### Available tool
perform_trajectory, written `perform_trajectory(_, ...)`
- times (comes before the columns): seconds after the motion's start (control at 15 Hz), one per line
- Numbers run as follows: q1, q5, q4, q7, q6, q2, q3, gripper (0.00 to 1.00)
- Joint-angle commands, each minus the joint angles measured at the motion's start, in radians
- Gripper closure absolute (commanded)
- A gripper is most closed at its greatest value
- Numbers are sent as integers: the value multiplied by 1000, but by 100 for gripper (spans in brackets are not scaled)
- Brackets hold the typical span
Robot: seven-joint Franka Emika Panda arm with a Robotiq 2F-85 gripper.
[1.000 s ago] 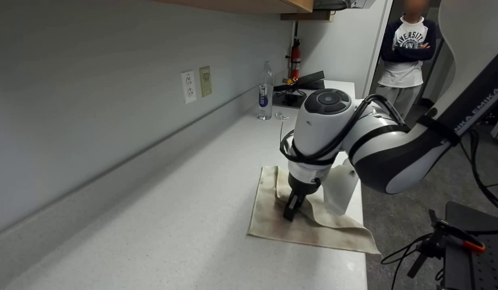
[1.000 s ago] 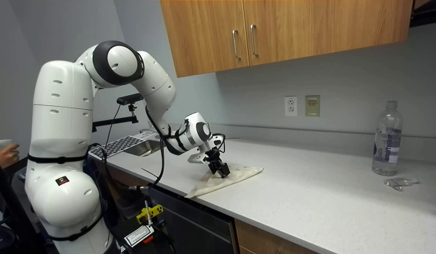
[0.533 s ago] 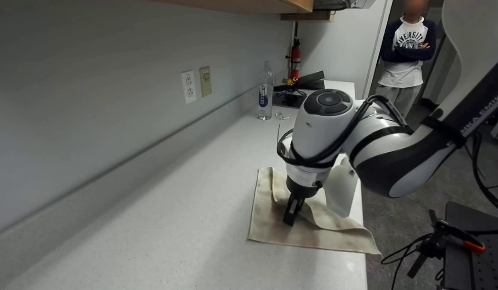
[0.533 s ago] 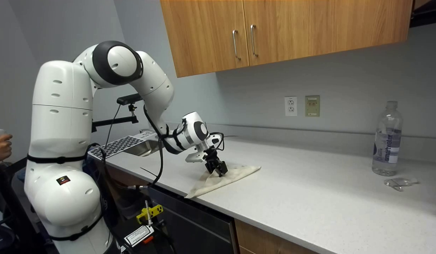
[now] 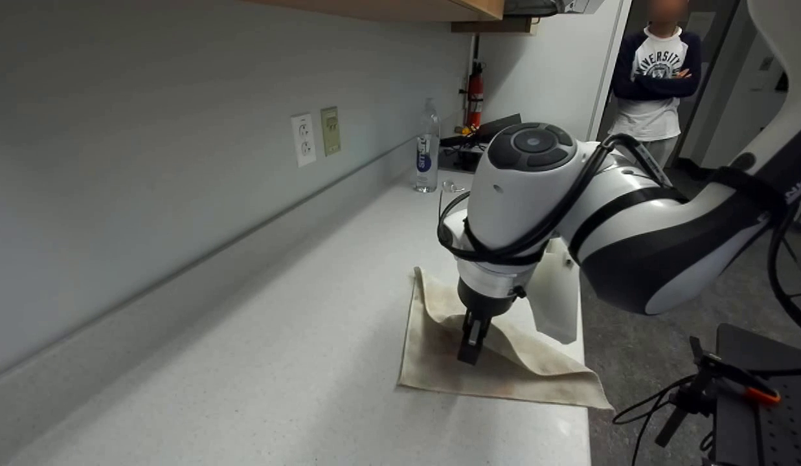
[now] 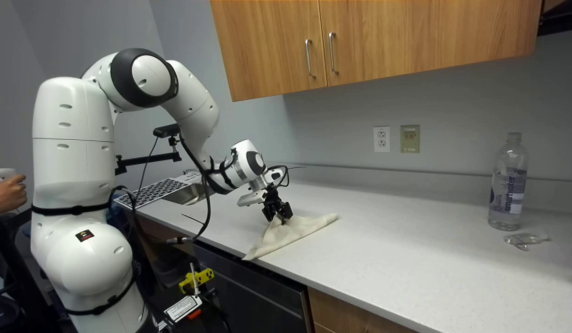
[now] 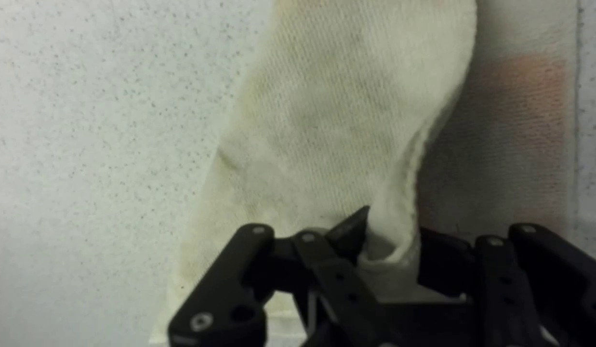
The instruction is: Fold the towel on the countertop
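Gripper (image 7: pixel 393 236) clamped on free edge of cream towel (image 7: pixel 336 140); edge now lifts higher than moment ago; fold seems underway, unfinished.

This looks like a kitchenette in a lab: wooden cabinets (image 6: pixel 383 39) with metal handles (image 6: pixel 332 53) hang above a long, pale, speckled desk (image 6: pixel 406 259), a steel sink (image 6: pixel 189 194) is let into it, and an outlet (image 6: pixel 381 139) sits on the wall (image 6: pixel 322 134) behind. The white robot arm (image 6: pixel 73 180) beside the desk and a camera-like black bar (image 6: pixel 167 131) on a bracket (image 6: pixel 149 160) point to the lab. In an exterior view, a red fire extinguisher (image 5: pixel 476 97) shows near the desk's far end.
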Motion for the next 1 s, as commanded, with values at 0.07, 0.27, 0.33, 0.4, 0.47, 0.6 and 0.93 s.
perform_trajectory(0.07,-5,25,-12,-51,-2,-33,19,100)
perform_trajectory(0.27,-17,74,-19,-93,20,-31,38,100)
perform_trajectory(0.33,-25,86,31,-111,44,39,28,100)
perform_trajectory(0.4,-22,98,33,-120,59,44,26,100)
perform_trajectory(0.47,-15,95,37,-122,77,52,17,100)
perform_trajectory(0.6,-13,90,47,-140,122,73,-1,100)
perform_trajectory(0.93,-1,126,77,-165,167,107,-24,100)
